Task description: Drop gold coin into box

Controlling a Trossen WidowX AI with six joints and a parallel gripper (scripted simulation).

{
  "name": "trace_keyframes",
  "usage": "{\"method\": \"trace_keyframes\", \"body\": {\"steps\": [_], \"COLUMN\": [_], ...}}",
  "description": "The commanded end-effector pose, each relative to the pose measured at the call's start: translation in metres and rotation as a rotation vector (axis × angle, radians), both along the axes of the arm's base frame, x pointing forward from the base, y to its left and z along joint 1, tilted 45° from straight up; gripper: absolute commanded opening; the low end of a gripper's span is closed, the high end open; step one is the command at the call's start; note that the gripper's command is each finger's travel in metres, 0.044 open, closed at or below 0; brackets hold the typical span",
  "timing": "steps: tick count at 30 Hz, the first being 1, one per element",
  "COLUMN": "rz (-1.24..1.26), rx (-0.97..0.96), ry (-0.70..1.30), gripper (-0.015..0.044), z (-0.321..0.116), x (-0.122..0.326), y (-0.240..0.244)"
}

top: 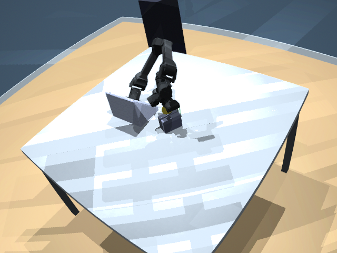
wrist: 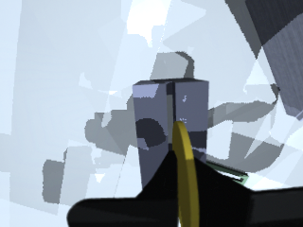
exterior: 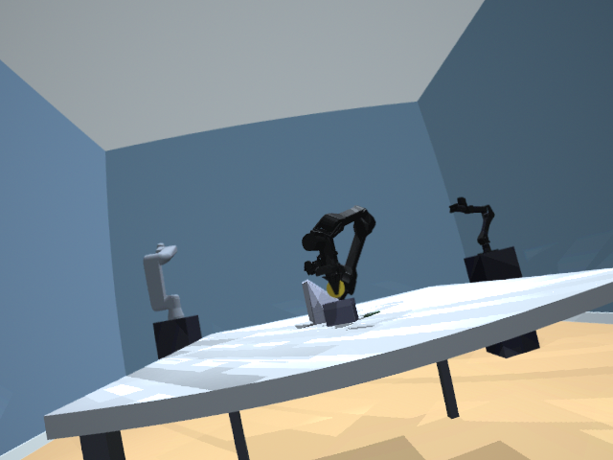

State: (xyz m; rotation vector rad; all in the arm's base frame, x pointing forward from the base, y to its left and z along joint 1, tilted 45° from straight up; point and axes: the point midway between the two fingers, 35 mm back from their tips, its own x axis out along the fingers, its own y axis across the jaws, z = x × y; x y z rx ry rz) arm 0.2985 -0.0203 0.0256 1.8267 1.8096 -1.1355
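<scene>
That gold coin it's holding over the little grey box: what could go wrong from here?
The coin, pinched edge-on in the fingers, hangs just above the box. The slot is narrow, so if the coin comes down slightly off line or tilted, it could strike the lid and lie there. Pushing down then might shove the box.

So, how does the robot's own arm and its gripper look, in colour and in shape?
The arm is matte black, built of blocky, angular links with rounded joint housings. One small pale strip shows on a link. It rises from a dark rectangular base. The gripper is black as well, with broad, flat fingers. No cables show.
</scene>
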Motion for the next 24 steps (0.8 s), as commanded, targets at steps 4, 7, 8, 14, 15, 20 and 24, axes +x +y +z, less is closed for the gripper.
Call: {"method": "trace_keyframes", "body": {"steps": [4,7,8,14,15,20,24], "rz": [-0.004,-0.004,-0.004,-0.005,-0.005,0.0,0.0], "rx": [0.003,0.003,0.003,0.003,0.003,0.0,0.0], "ry": [0.004,0.004,0.004,0.004,0.004,-0.001,-0.001], "gripper": [0.0,0.0,0.0,0.0,0.0,0.0026,0.0131], "z": [-0.0028,-0.004,-0.0044,-0.0066,-0.0069,-0.0067,-0.0067], "x": [-0.001,-0.0012,-0.0012,-0.0017,-0.0017,-0.0011,-0.0011], "y": [0.0034,0.0044,0.0047,0.0066,0.0069,0.0065,0.0065]}}
